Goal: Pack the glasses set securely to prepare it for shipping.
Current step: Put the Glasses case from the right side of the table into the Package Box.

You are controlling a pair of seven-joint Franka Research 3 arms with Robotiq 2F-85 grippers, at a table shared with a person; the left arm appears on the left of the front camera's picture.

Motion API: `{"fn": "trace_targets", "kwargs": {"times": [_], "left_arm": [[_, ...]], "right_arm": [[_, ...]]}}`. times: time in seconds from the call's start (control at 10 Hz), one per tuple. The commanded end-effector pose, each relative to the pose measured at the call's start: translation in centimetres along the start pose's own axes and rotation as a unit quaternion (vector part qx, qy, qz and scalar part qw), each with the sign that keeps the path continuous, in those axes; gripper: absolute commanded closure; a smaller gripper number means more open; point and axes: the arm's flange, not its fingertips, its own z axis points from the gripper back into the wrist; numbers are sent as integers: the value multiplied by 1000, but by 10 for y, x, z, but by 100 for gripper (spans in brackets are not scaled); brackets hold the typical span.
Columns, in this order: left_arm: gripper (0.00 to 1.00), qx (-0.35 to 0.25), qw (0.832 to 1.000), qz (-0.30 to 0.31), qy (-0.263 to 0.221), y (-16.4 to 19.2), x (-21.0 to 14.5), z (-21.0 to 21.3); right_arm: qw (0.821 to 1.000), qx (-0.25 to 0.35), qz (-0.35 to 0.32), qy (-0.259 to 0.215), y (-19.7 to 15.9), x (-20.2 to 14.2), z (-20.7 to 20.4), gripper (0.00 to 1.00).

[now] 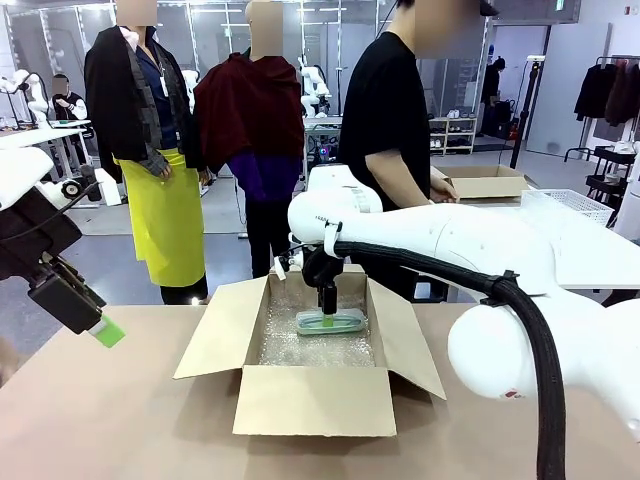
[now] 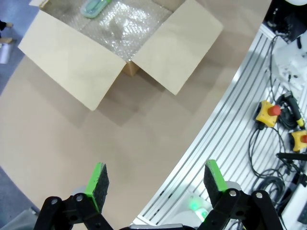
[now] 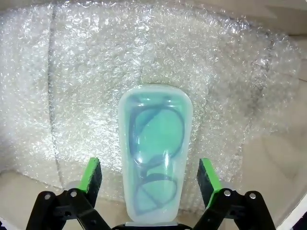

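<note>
Step in hand: placing the set in the box. The right gripper (image 3: pixel 151 165) hangs straight down inside the cardboard box (image 1: pixel 315 400), jaws spread wide. In the right wrist view its green pads stand at 9 and 3 o'clock of the mint green glasses pack (image 3: pixel 156 143), with a gap on each side and no pinch. The pack lies flat on the bubble-wrap lining (image 3: pixel 72 96), long axis running 12 to 6. In the front view it sits toward the box's far wall. It's the only pack on the wrap.

The left gripper (image 2: pixel 156 175) is spread and empty, hovering over bare table at approx 9 o'clock of the box.

Next move, imo: lift the right arm straight up and clear of the flaps before any sideways travel. A fingertip could snag the wrap or nudge the pack. After that the job needs padding over the pack and all 4 flaps shut; they're splayed open now.

Surface: the brown tabletop (image 1: pixel 120 420) is matte and bare around the box. The left wrist view shows a slotted metal rail w/ yellow e-stop boxes (image 2: pixel 267 111) and cables at its edge.

Room: a person in a black tee (image 1: pixel 385 110) stands at 12 o'clock beyond the box. Another carton (image 1: pixel 485 180) and a white basket (image 1: pixel 570 203) sit behind at approx 1–2 o'clock.
</note>
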Motion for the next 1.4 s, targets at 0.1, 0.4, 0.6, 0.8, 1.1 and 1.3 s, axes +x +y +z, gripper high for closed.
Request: {"fn": "trace_targets", "kwargs": {"times": [0.1, 0.4, 0.6, 0.8, 1.1, 1.3], "left_arm": [[0, -4, 1000, -8, -6, 1, 0, 1], [0, -4, 1000, -8, -6, 1, 0, 1], [0, -4, 1000, -8, -6, 1, 0, 1], [0, -4, 1000, -8, -6, 1, 0, 1], [0, -4, 1000, -8, -6, 1, 0, 1], [0, -4, 1000, -8, -6, 1, 0, 1]], "right_arm": [[1000, 0, 6, -3, 2, 2, 2, 0], [1000, -14, -13, -13, 16, 4, 27, 0], [998, -13, -57, -9, 70, -10, 80, 0], [995, -27, -92, -17, 103, -27, 110, 0], [984, -52, -166, -36, 157, -85, 149, 0], [970, -47, -236, -45, 188, -134, 159, 0]]}}
